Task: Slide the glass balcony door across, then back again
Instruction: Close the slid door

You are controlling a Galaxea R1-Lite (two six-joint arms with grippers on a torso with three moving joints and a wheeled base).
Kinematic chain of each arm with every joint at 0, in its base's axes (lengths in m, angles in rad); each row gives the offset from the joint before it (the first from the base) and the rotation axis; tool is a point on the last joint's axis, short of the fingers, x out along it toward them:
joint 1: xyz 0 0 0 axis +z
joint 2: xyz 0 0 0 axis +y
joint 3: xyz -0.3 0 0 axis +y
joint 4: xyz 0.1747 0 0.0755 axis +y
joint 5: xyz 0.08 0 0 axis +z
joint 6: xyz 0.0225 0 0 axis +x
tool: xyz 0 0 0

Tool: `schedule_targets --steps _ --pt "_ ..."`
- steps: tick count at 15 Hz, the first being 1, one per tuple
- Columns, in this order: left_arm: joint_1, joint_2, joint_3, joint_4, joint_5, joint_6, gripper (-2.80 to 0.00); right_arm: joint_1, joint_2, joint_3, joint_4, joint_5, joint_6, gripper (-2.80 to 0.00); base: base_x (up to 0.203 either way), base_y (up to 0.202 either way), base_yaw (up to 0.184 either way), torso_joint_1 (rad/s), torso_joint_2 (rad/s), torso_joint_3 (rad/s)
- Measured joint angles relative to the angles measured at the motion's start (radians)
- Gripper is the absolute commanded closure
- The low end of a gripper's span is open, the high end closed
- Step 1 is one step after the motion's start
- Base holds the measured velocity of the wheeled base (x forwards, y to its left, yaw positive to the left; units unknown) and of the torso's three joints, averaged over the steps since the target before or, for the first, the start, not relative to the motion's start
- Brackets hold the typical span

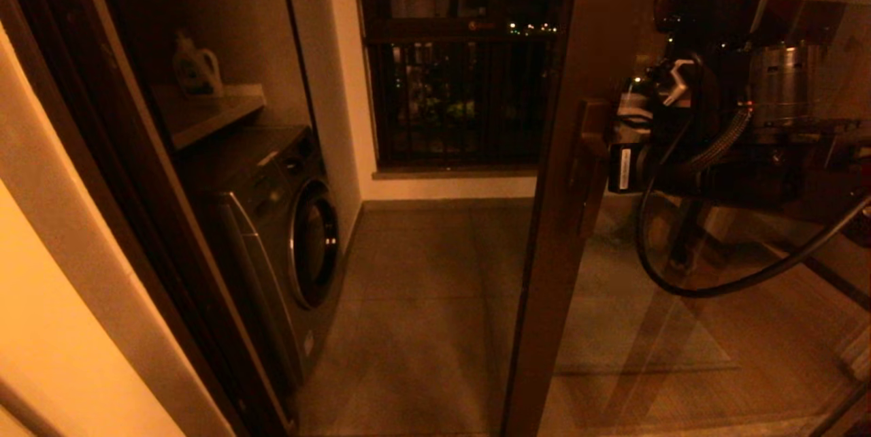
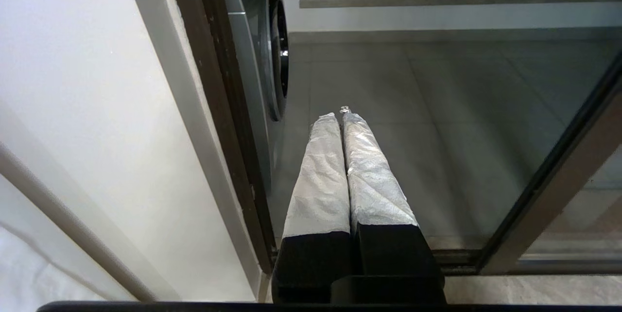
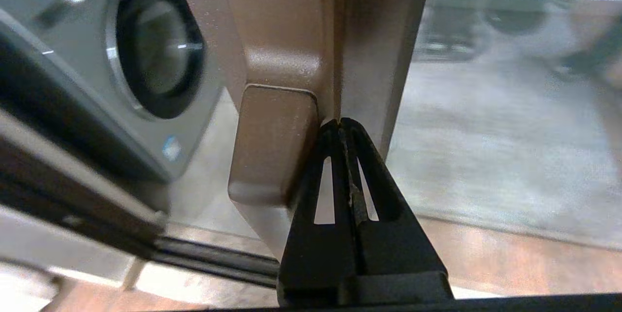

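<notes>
The glass balcony door (image 1: 680, 328) stands partly slid to the right; its brown stile (image 1: 565, 253) runs down the middle of the head view, and the doorway left of it is open. My right gripper (image 3: 340, 121) is shut with nothing between its black fingers. Its tips are pressed into the corner between the blocky handle (image 3: 274, 142) and the stile (image 3: 379, 35). In the head view the right wrist (image 1: 633, 151) sits just right of the handle (image 1: 588, 151). My left gripper (image 2: 338, 115) is shut and empty, low in the doorway, apart from the door frame (image 2: 559, 195).
On the balcony a washing machine (image 1: 286, 219) stands at the left under a shelf with a detergent bottle (image 1: 195, 69). A dark window with railing bars (image 1: 456, 83) is behind. The fixed dark jamb (image 1: 136, 219) borders the doorway on the left. A floor track (image 3: 214, 258) runs below.
</notes>
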Motion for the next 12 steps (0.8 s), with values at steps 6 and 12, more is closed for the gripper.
schedule_targets --steps 6,12 --pt "0.000 0.000 0.000 0.000 0.000 0.000 0.00 0.059 0.060 -0.055 -0.016 0.009 0.005 0.00 0.000 0.000 0.000 0.000 0.00 0.000" --pt "0.000 0.000 0.000 0.000 0.000 0.000 0.00 0.125 0.143 -0.123 -0.054 -0.095 0.006 0.00 0.000 0.000 0.000 0.000 0.00 0.000"
